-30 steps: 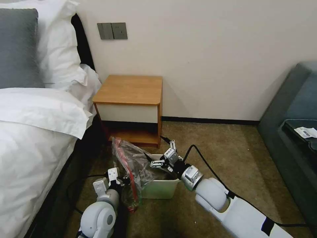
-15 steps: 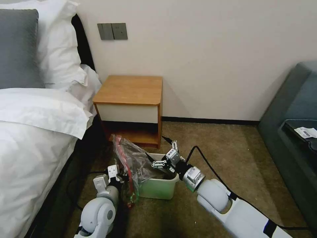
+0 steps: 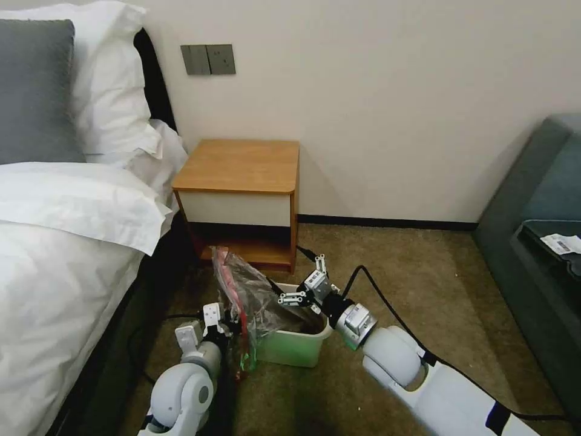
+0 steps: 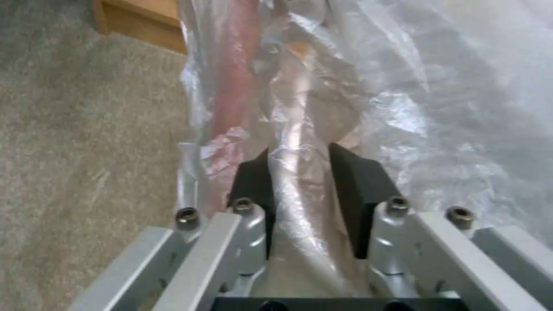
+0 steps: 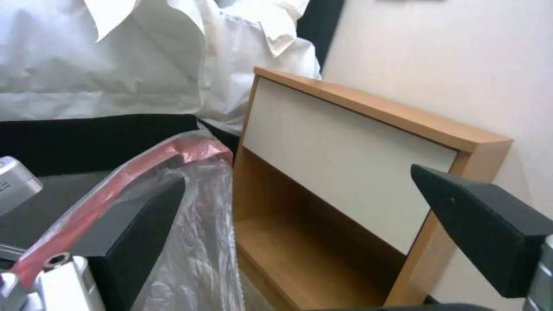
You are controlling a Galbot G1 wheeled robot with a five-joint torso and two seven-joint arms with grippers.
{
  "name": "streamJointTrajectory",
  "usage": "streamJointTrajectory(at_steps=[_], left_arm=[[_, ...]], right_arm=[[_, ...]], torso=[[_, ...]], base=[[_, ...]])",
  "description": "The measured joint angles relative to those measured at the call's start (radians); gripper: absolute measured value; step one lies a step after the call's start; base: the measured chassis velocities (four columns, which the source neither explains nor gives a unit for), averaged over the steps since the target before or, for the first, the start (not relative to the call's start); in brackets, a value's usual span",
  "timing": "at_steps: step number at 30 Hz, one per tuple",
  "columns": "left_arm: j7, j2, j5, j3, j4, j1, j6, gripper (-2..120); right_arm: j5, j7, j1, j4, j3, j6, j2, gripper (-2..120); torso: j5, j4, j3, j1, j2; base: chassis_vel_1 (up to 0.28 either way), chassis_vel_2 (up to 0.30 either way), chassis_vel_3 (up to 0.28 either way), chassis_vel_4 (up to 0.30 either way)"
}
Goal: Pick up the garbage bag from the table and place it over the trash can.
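Carpeted floor beside a bed carries the whole job, with the can [image 3: 295,346] standing in front of the nightstand surface [image 3: 239,165], whose top is bare. From the left end effector [image 4: 300,190], the pads are still closing on a gathered fold of the bag [image 3: 254,297], near the red band [image 4: 233,82]; seen from the head, this end effector [image 3: 227,320] sits at the can's bed side, low beside its wall. The right end effector [image 3: 302,284] hangs over the can's far rim with its fingers spread wide; one finger [image 5: 135,224] lies against the plastic by the band, the other finger [image 5: 484,233] stands clear toward the nightstand, so it grips nothing.

The bag rises as a crumpled peak above the can, its lower part sagging into the cream inside and partly down the outer wall on the bed side. It is not yet drawn over the rim.

Thin film like this looks nearly weightless, limp and slick; it will bunch, slip and could tear if dragged on a corner. The doubled band at the mouth seems the soundest place to hold, one point each side, to stretch it open.
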Motion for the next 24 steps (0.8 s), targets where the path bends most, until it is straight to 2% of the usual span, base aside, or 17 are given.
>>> streamJointTrajectory(at_steps=[1, 5, 8, 20, 24], left_arm=[[0.000, 0.000, 0.000, 0.000, 0.000, 0.000, 0.000, 22], [0.000, 0.006, 0.004, -0.001, 0.000, 0.006, 0.004, 9], [0.000, 0.006, 0.004, -0.002, 0.000, 0.006, 0.004, 5], [-0.026, -0.011, 0.022, -0.002, 0.000, 0.014, 0.004, 5], [-0.057, -0.026, 0.047, 0.002, 0.000, 0.027, -0.034, 5]], right_arm=[[0.000, 0.000, 0.000, 0.000, 0.000, 0.000, 0.000, 100], [0.000, 0.000, 0.003, 0.000, -0.002, 0.001, 0.001, 100], [0.001, 0.001, 0.006, 0.000, -0.005, 0.001, 0.001, 100], [0.000, 0.004, 0.003, 0.007, -0.005, 0.000, 0.003, 100], [-0.004, 0.005, -0.001, 0.006, -0.003, 0.001, 0.009, 100]], torso=[[0.0000, 0.0000, 0.000, 0.000, 0.000], [0.0000, 0.0002, 0.000, 0.000, 0.000], [-0.0002, 0.0002, 0.000, 0.000, 0.000], [-0.0005, -0.0001, 0.000, 0.000, 0.000], [-0.0005, 0.0000, 0.000, 0.000, 0.000]], base=[[0.000, 0.000, 0.000, 0.000], [0.000, 0.000, 0.000, 0.000], [0.000, 0.000, 0.000, 0.000], [0.000, 0.000, 0.000, 0.000], [0.000, 0.000, 0.000, 0.000]])
